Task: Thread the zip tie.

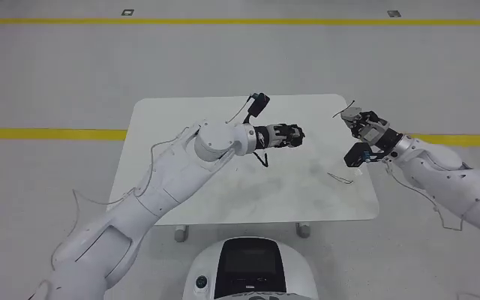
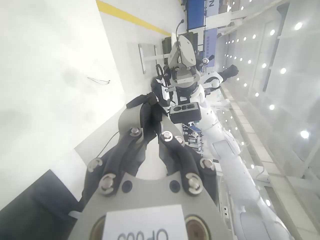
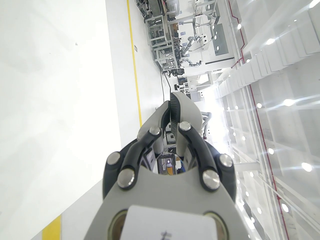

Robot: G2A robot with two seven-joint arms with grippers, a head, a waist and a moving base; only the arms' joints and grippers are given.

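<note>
Top view: you have two zip ties. One zip tie (image 1: 342, 112) sticks out of the right gripper (image 1: 350, 118) at the table's (image 1: 187, 187) far right corner. A loose zip tie (image 1: 340, 178) lies on the table near the right edge.

Left wrist view: the left gripper (image 2: 147, 106) has its fingers pressed together; whether they hold anything cannot be told.

Right wrist view: the right fingers (image 3: 185, 111) are all but closed.

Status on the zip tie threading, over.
Left gripper jaws shut, above table. Right gripper jaws shut on zip tie, at table edge. Second tie loose on table. Grippers apart, nothing between.
</note>
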